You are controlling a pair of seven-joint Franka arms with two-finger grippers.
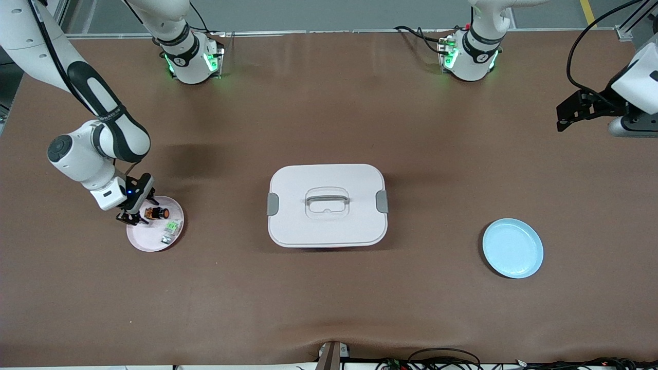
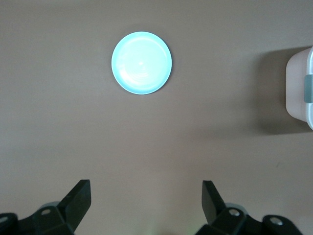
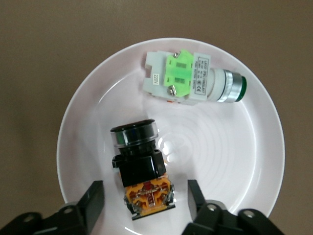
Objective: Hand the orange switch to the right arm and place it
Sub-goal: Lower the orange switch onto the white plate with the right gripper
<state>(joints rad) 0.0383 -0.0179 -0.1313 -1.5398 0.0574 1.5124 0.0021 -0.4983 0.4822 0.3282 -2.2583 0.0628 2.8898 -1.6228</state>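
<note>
Two switches lie on one pink plate [image 1: 149,242]: the orange switch [image 1: 156,212] between the right gripper's [image 1: 138,216] parted fingers, a green-and-white switch [image 1: 172,225] beside. Left gripper [image 1: 565,117] waits, fingers apart, above the table [image 1: 329,298]; one closed box [image 1: 327,204], one blue plate [image 1: 513,248].

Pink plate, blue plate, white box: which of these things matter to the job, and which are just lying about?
Job:
- orange switch on the pink plate
- right gripper, open around it
- left gripper, open, waiting

Lying about:
- green-and-white part, same plate
- white lidded box
- blue plate
</note>
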